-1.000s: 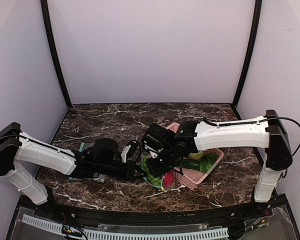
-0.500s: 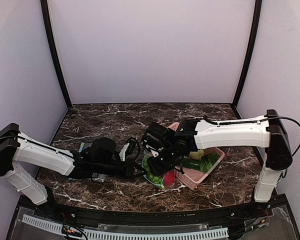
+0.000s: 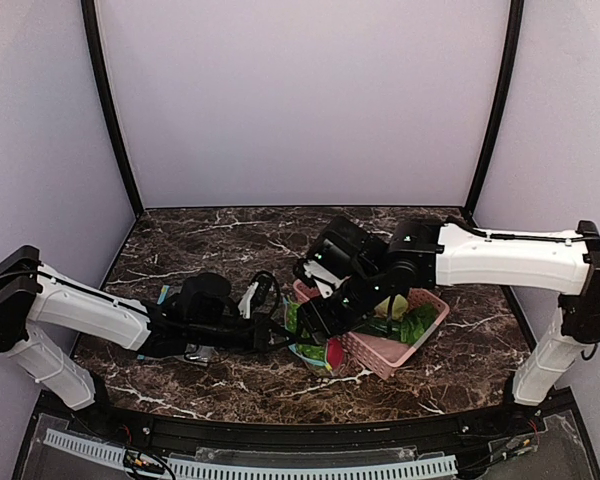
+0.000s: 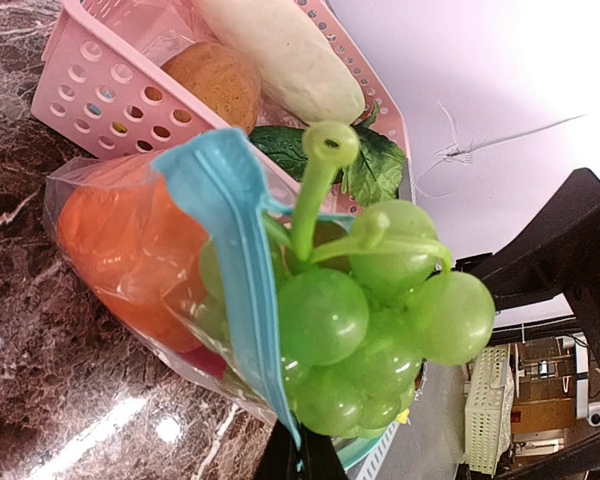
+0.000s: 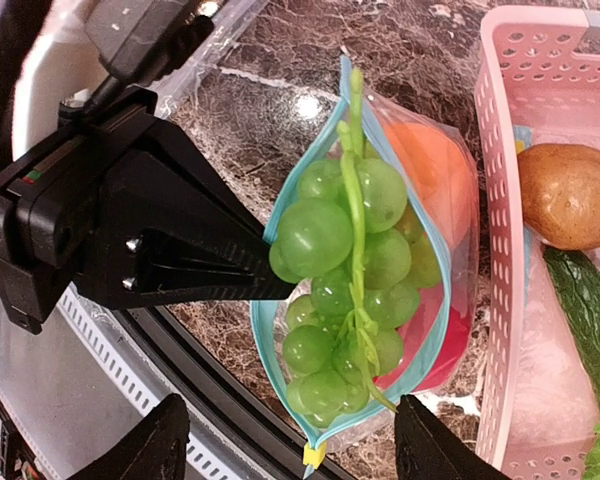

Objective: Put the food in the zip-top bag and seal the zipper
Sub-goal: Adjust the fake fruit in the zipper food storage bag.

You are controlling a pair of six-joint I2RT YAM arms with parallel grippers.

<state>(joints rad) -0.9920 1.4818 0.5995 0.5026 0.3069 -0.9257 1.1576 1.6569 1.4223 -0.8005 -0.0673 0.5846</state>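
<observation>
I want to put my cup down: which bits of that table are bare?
The table is bare along the back wall and in the near right corner past the pink basket. The middle is crowded: left hand, right hand and zip-top bag meet there.

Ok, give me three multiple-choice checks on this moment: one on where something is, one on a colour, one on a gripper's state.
1. The grape bunch sits:
A. on the bare table
B. in the mouth of the zip-top bag
C. underneath the bag

2. The zipper strip is:
A. light blue
B. yellow
C. black

3. The right gripper is:
A. shut on the grape bunch
B. shut on the zipper
C. open

Answers:
1. B, the grapes lie between the bag's two parted edges, stem poking out.
2. A, both wrist views show a light blue edge.
3. C, its fingers stand wide apart on either side of the bunch, gripping nothing.
</observation>
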